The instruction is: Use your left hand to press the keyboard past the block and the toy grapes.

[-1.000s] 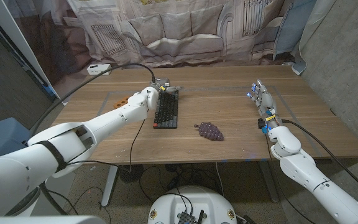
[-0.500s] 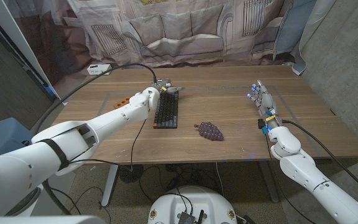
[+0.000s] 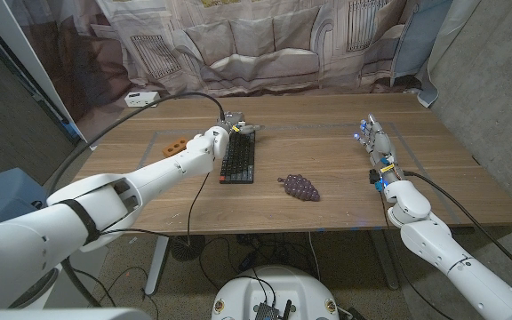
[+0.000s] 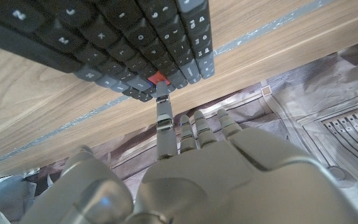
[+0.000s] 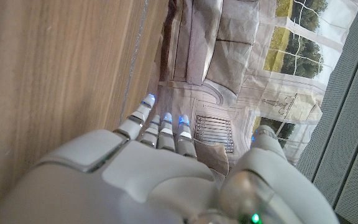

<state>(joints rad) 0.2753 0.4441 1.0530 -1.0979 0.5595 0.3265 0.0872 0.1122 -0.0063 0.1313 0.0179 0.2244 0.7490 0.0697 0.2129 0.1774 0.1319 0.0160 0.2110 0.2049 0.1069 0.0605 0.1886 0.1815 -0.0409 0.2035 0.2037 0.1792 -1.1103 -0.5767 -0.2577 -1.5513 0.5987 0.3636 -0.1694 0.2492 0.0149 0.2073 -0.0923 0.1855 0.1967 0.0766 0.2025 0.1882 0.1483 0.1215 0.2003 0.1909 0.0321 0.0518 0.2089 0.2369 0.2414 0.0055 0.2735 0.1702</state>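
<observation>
A black keyboard (image 3: 237, 162) lies lengthwise on the wooden table (image 3: 327, 133), left of centre. My left hand (image 3: 228, 124) hovers at its far end. In the left wrist view, one outstretched finger (image 4: 163, 121) of that hand (image 4: 229, 168) touches a red key (image 4: 159, 78) at the corner of the keyboard (image 4: 104, 37), with the other fingers curled in. Purple toy grapes (image 3: 299, 188) lie to the right of the keyboard's near end. An orange block (image 3: 174, 143) sits left of the keyboard, beside my left forearm. My right hand (image 3: 376, 142) is held above the table at the right with fingers straight, holding nothing.
A black cable (image 3: 194, 191) runs down from the keyboard over the table's front edge. A small white box (image 3: 140, 98) sits at the back left corner. A printed curtain hangs behind the table. My right hand's fingers (image 5: 157, 127) point toward that curtain.
My left hand has shifted very slightly at the keyboard's far end, and more of the orange block shows beside the forearm. The right hand has not moved.
</observation>
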